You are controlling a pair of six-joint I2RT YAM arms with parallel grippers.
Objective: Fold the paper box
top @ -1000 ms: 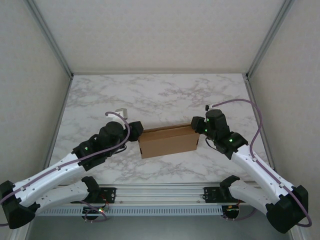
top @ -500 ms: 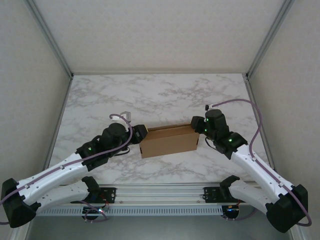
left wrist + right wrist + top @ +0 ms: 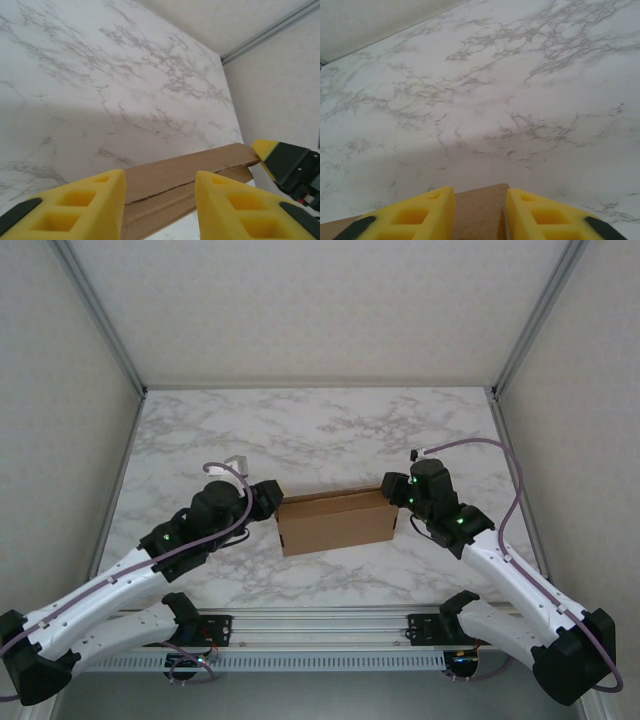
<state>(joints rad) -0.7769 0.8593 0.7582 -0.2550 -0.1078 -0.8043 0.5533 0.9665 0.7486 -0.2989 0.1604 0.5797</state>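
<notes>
Two arms: the left arm [image 3: 110, 585] and the right arm [image 3: 510, 570] reach in from the desk's near edge and meet at opposite ends of one cardboard piece.
Desk: the desk [image 3: 330, 430] has a white, marble-veined top with pale panels [image 3: 330, 310] on its left, far and right sides.
Paper box: the paper box [image 3: 337, 523] lies near the middle of the desk, a little towards the near edge. Its long side runs left to right. It is plain brown, unprinted and folded into a shallow rectangular shape.
Box top: in the left wrist view a rough crease line runs along its length just below the upper edge.
Left end effector: the left end effector [image 3: 270, 500] sits at the box's left end with its jaws parted to a middling width. Its yellow fingers [image 3: 95, 200] stand either side of the cardboard, which runs away through the gap.
Right end effector: the right end effector [image 3: 396, 502] is at the box's right end and set narrow. Its yellow fingers [image 3: 420, 215] are close together, parted around the brown cardboard between them.
Far end: in the left wrist view, one yellow fingertip of the right end effector rests against the box's far corner.
Cable: a purple cable [image 3: 480, 443] arcs above the right arm.
</notes>
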